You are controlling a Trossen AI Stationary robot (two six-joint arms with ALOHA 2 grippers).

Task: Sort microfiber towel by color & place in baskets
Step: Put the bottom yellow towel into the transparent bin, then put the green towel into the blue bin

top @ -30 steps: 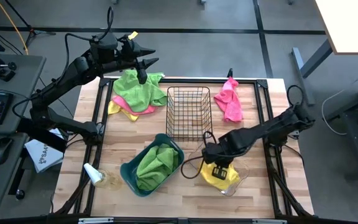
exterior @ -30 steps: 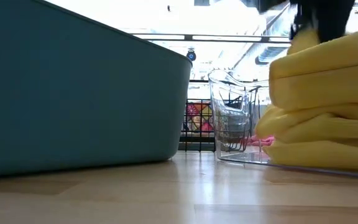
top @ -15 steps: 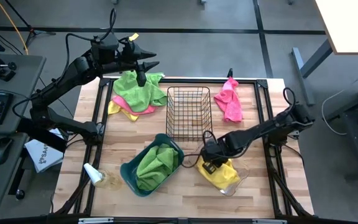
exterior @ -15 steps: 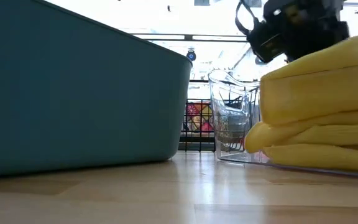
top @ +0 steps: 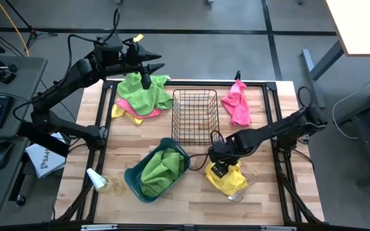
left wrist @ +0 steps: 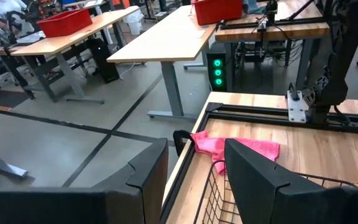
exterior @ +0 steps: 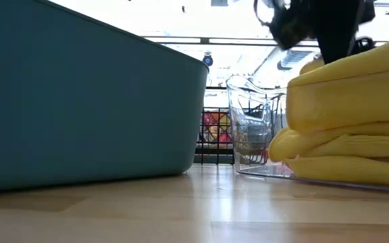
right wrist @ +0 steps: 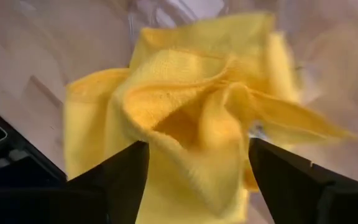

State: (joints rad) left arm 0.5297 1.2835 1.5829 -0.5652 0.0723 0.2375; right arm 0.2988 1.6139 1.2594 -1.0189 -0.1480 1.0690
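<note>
the right hand is about where it was a second ago, low over the clear bin. now it hangs over the towel there with its fingers spread and nothing between them; the right wrist view shows the yellow towel lying loose just beyond the parted fingers. the towel has slumped and spread a little in the bin since then.

i take that to mean the yellow drop is done and the arm is free for the next pick.

the teal bin at 7 o'clock already holds a green towel. the wire basket at centre looks bare. a pink towel lies on the worktop at 1 o'clock, and a mixed pile of green, pink and yellow sits at 11 o'clock.

the left hand hovers above that pile, fingers apart and gripping nothing.

i can see printed lettering on the white box left of the worktop.
</note>
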